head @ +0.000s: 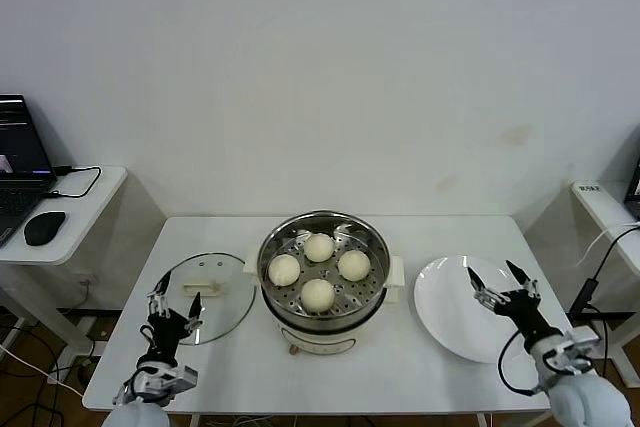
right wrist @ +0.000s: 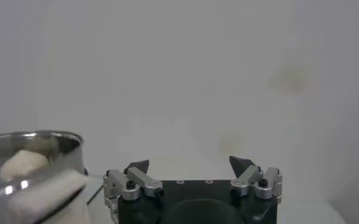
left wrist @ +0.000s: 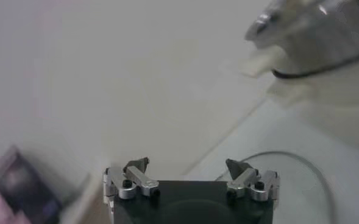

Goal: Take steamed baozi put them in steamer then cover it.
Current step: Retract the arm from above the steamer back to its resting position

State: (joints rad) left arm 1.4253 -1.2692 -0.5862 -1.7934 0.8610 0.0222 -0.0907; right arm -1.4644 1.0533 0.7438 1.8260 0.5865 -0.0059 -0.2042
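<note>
From the head we see four cream-white steamed baozi (head: 318, 270) in the round steel steamer (head: 324, 282) (its clear glass cover (head: 208, 296) lying beside it), while our wrist views show left gripper (left wrist: 188, 166) and right gripper (right wrist: 191, 163) spread wide, empty.
</note>
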